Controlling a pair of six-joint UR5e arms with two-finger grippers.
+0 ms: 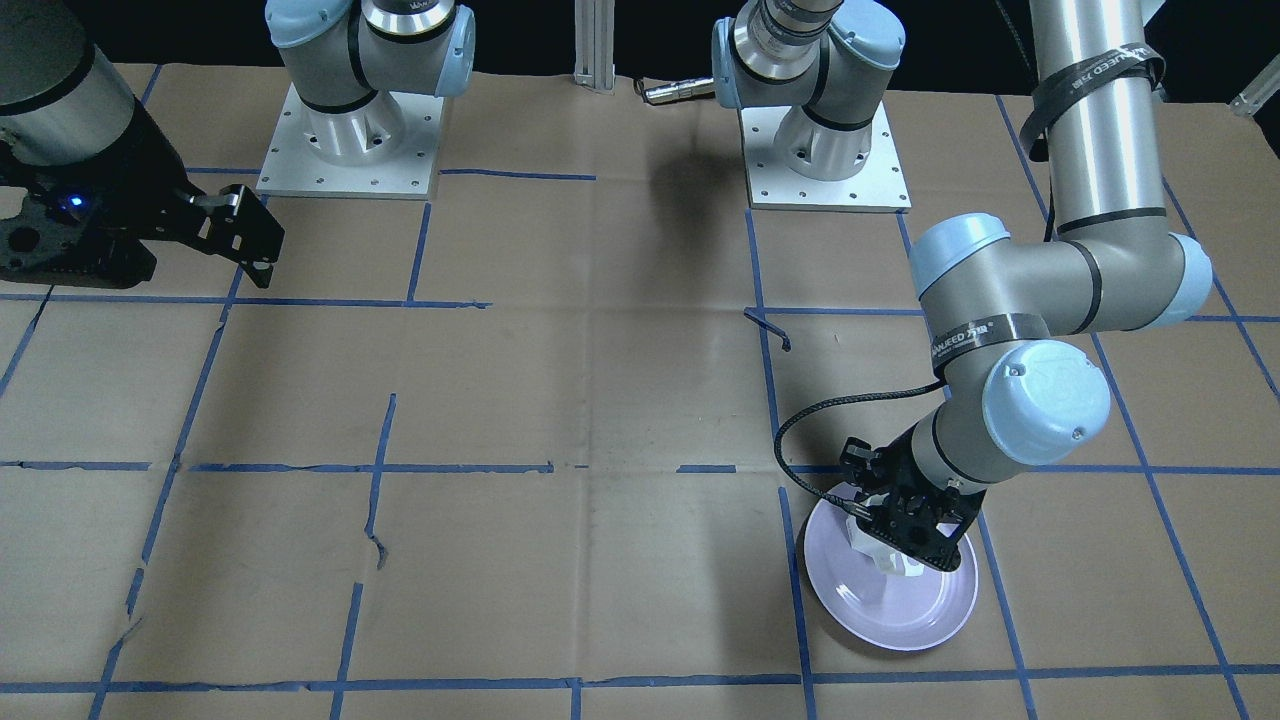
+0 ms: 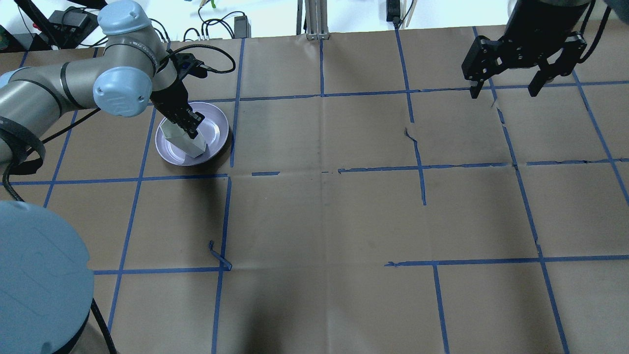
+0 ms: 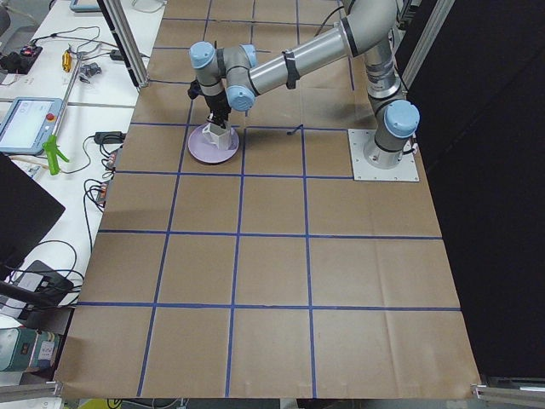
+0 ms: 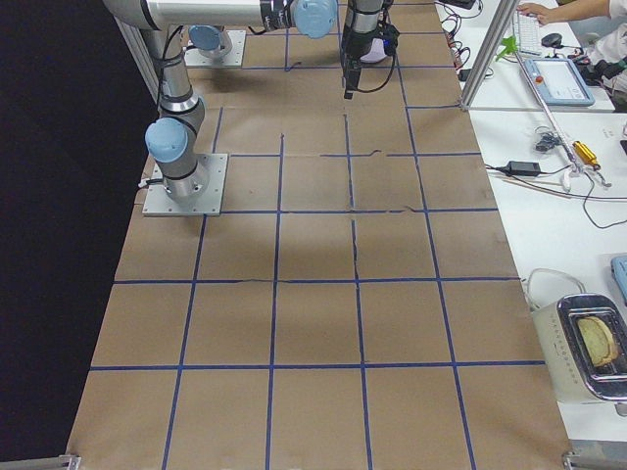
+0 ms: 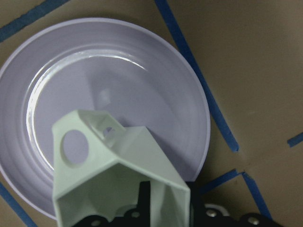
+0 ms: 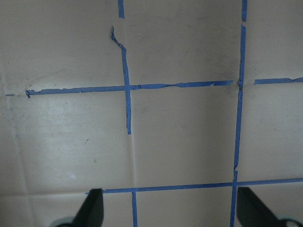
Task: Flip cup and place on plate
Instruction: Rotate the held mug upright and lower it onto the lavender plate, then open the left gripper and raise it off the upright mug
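The white faceted cup point(image 2: 183, 141) is in my left gripper point(image 2: 190, 124), which is shut on its rim wall, over the pale lavender plate point(image 2: 216, 126). In the left wrist view the cup point(image 5: 118, 175) has its mouth toward the camera, its angular handle point(image 5: 75, 144) at the left, and the plate point(image 5: 142, 75) beneath it. It leans a little; I cannot tell whether its base touches the plate. In the front-facing view the left gripper point(image 1: 905, 528) hides most of the cup point(image 1: 868, 540) above the plate point(image 1: 900, 612). My right gripper point(image 2: 506, 89) is open and empty, far off.
Brown paper with a blue tape grid covers the table. Both arm bases point(image 1: 350, 130) stand on metal plates at the robot's side. The right gripper point(image 6: 170, 210) hangs over bare paper with torn tape. A curled tape scrap point(image 2: 218, 255) sticks up near the robot.
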